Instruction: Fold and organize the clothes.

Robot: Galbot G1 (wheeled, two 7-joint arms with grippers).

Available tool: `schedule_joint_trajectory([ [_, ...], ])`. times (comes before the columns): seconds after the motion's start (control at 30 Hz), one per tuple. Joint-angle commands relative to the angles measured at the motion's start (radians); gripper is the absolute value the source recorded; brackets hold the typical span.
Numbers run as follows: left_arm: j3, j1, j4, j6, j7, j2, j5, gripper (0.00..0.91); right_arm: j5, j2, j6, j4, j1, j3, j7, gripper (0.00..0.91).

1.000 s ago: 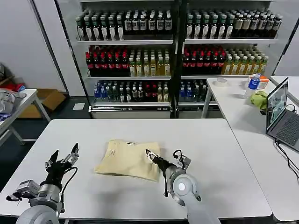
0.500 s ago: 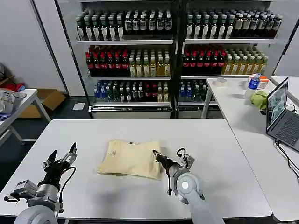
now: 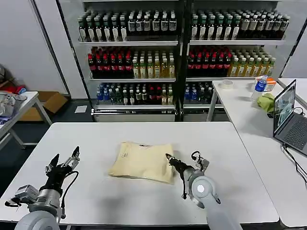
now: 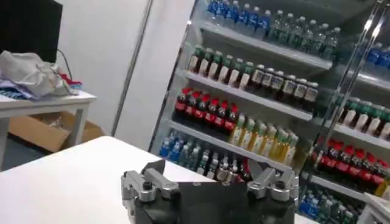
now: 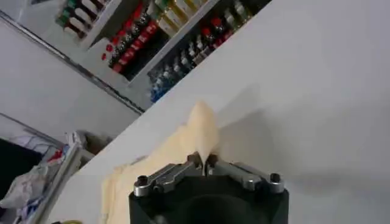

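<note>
The clothes (image 3: 143, 161) are one pale cream-yellow garment, folded into a rough rectangle in the middle of the white table (image 3: 120, 201). My right gripper (image 3: 170, 160) is shut on the garment's near right edge, pinching a fold of the clothes (image 5: 196, 131) between its fingertips (image 5: 194, 160). My left gripper (image 3: 63, 161) hovers open over the table's front left, well apart from the garment; in the left wrist view its spread fingers (image 4: 148, 182) hold nothing.
Shelves of bottles (image 3: 144, 62) stand behind the table. A second table (image 3: 249, 105) at the right carries a laptop (image 3: 287, 115), a green cloth (image 3: 266, 102) and a bottle. Bare tabletop lies to the garment's left and right.
My right gripper has dragged the garment to the right across the table. The left arm has hardly moved.
</note>
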Motion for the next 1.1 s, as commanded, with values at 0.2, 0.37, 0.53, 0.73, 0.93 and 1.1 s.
schedule_joint_trajectory([
  [0.2,0.010,-0.005,0.004,0.003,0.003,0.004,-0.003,0.907,0.026,-0.116,-0.047,-0.029,0.026,0.059,-0.017,0.000],
  [0.37,0.021,-0.014,0.008,0.004,0.003,0.005,-0.003,0.907,0.023,-0.113,-0.062,-0.049,0.047,0.072,-0.019,0.000],
  [0.53,0.026,-0.017,0.007,0.004,0.003,0.007,-0.005,0.907,-0.056,-0.110,-0.063,-0.033,0.044,0.065,-0.063,0.907],
  [0.73,0.027,-0.018,0.003,0.004,0.005,0.013,-0.008,0.907,-0.499,-0.139,0.101,0.063,-0.030,0.028,-0.111,0.907],
  [0.93,0.039,-0.012,-0.002,0.001,0.013,0.014,0.023,0.907,-0.885,-0.185,0.248,0.163,-0.156,0.044,-0.100,0.907],
  [1.1,0.058,-0.001,-0.009,-0.013,0.028,0.015,0.080,0.907,-0.926,-0.202,0.289,0.249,-0.236,0.113,-0.093,0.907],
])
